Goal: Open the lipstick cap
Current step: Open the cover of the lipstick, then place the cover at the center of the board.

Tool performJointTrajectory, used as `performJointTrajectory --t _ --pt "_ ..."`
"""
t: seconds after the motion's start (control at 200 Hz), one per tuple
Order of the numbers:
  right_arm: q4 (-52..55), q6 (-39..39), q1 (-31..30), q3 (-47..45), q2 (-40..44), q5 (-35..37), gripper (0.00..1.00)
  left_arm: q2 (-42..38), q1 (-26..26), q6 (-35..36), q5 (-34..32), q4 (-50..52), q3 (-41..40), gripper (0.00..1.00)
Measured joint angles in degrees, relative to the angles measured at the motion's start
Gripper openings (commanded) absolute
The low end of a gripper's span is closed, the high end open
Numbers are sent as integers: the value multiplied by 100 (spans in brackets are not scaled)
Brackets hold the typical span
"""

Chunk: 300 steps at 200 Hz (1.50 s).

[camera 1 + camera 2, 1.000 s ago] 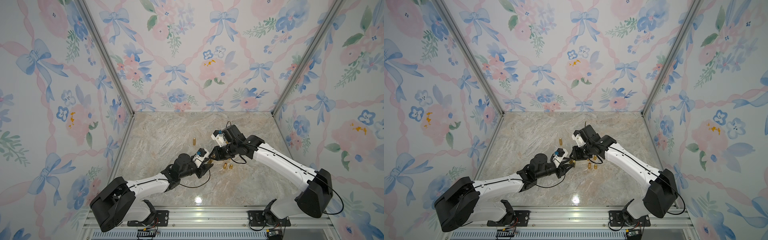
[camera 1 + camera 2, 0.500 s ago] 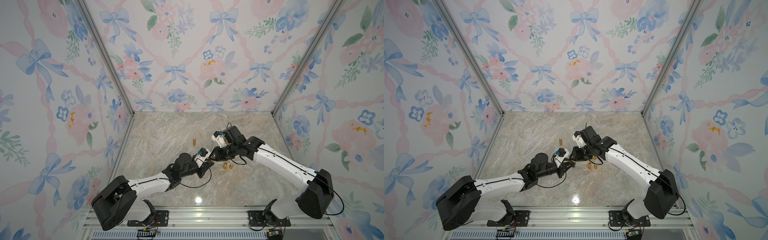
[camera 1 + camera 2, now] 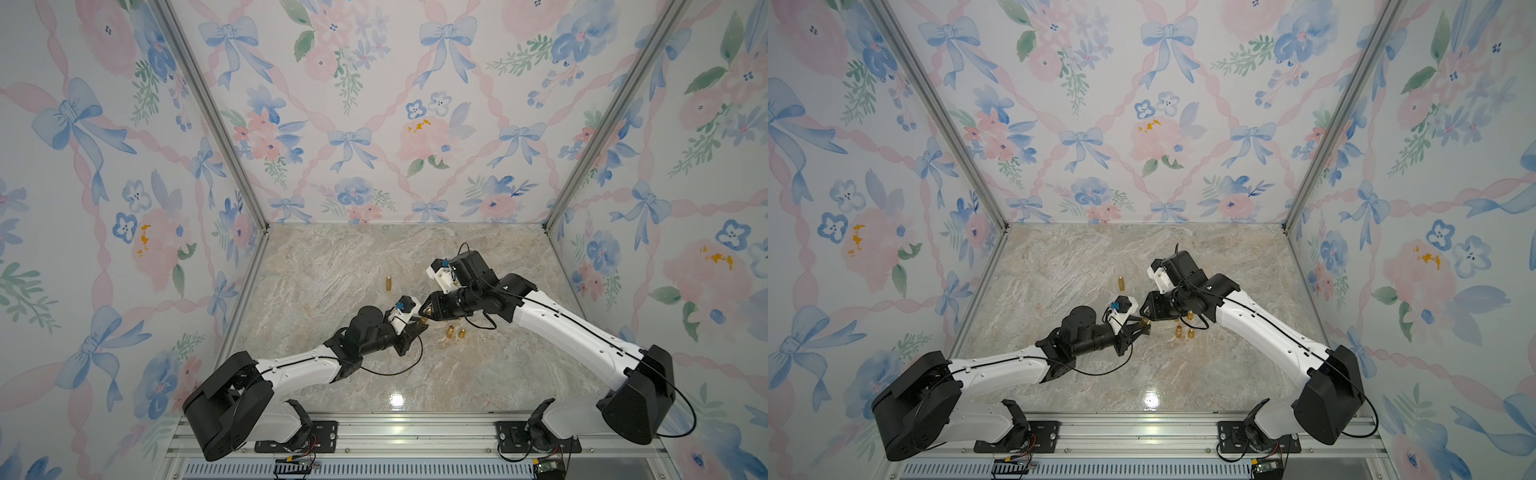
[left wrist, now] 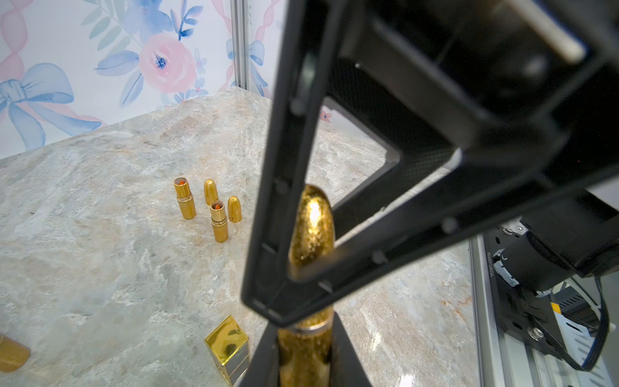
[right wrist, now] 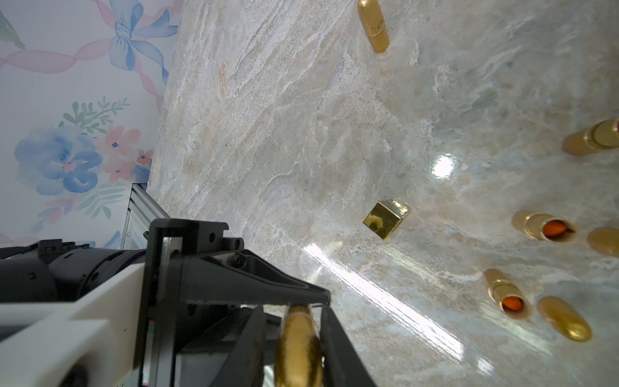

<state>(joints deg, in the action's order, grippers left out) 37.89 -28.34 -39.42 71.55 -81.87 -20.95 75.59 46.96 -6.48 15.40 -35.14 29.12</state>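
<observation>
A glittery gold lipstick (image 4: 311, 228) hangs above the marble floor between my two grippers, near the middle in both top views (image 3: 424, 321) (image 3: 1145, 323). My left gripper (image 4: 304, 363) is shut on its lower barrel, just under the silver ring. The bullet-shaped cap (image 5: 298, 345) lies between the fingers of my right gripper (image 5: 298, 335). Those jaws stand slightly apart: one finger is against the cap and a narrow gap shows at the other. The cap still sits on the barrel.
On the floor beside us stand two uncapped gold lipsticks (image 4: 185, 199) (image 4: 219, 222) with orange tips, with two loose gold caps (image 4: 211, 191) (image 4: 234, 208) by them. A square gold box (image 4: 227, 345) stands below the grippers. A capped lipstick (image 3: 388, 283) stands farther back.
My left gripper has closed on the lipstick's barrel. My right gripper's jaws have eased slightly apart around the cap. Both arms have shifted only a little.
</observation>
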Motion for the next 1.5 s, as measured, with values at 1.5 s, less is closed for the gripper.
performJointTrajectory --t 1.5 --pt "260 52 564 -490 1143 317 19 -125 70 74 -184 306 -365 0"
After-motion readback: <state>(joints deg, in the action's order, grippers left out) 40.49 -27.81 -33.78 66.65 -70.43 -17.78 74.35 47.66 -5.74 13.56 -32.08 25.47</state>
